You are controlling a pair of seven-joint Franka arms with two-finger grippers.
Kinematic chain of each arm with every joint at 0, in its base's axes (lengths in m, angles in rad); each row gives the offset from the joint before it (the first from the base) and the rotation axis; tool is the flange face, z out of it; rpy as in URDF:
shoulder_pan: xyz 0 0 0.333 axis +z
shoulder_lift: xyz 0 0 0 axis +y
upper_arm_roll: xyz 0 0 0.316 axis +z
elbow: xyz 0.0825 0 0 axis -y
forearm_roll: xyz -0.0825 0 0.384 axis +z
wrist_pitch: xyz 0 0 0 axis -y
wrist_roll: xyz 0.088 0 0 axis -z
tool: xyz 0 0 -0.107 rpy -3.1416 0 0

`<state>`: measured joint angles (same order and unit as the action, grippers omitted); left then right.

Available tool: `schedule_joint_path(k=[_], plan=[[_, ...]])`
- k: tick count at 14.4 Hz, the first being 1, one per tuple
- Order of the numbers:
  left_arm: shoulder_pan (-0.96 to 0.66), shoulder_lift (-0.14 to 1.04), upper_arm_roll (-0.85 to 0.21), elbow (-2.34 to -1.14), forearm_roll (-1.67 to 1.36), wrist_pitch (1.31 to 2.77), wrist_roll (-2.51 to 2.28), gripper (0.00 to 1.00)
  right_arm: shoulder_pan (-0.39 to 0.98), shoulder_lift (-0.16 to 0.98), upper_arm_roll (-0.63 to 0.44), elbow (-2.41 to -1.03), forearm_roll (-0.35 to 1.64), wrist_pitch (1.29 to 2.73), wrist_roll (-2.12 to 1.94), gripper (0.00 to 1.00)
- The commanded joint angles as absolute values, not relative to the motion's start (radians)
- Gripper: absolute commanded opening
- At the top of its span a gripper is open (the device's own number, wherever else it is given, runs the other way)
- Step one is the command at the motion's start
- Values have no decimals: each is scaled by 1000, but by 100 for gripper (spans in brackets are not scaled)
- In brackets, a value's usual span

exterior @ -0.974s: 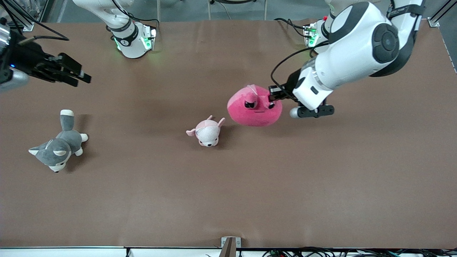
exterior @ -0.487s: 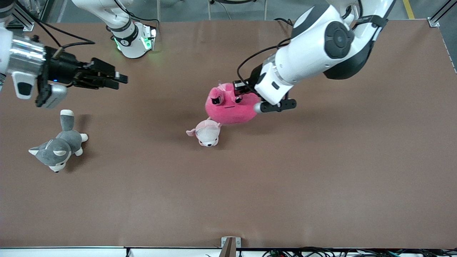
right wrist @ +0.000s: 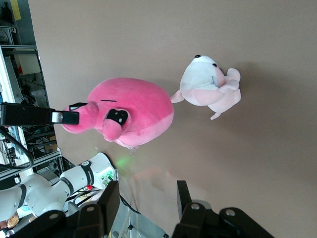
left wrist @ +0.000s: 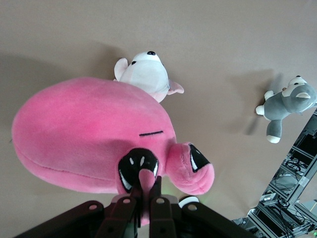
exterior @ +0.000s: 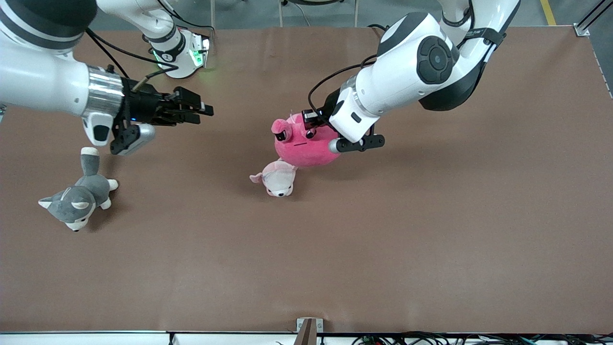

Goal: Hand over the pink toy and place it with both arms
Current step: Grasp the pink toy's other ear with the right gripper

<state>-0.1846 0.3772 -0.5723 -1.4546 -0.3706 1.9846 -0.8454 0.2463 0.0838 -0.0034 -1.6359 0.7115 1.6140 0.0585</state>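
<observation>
Pink toy (exterior: 302, 146) hangs above table, over small pale puppy plush (exterior: 277, 178), pinched at top by left gripper (exterior: 312, 125), fingers clamped. You see right gripper (exterior: 203, 109) at toy's 9 o'clock in front view, fingers apart, well short of contact. Toy's long axis points toward it. Grey husky plush (exterior: 76, 197) lies aside.

Fuzzy plush pink toy (exterior: 301, 146), matt brown table (exterior: 431, 230), glossy white plastic arms (exterior: 407, 81)
</observation>
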Motion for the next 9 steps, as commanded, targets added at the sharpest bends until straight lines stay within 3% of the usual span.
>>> schedule_joint_path(k=[1, 9], plan=[[-228, 406, -574, -1427, -371, 1996, -867, 0, 284, 93, -14, -1640, 719, 1638, 72, 54], [-273, 429, -578, -1384, -383, 2105, -940, 0, 362, 160, -15, -1644, 715, 1709, 118, 54]])
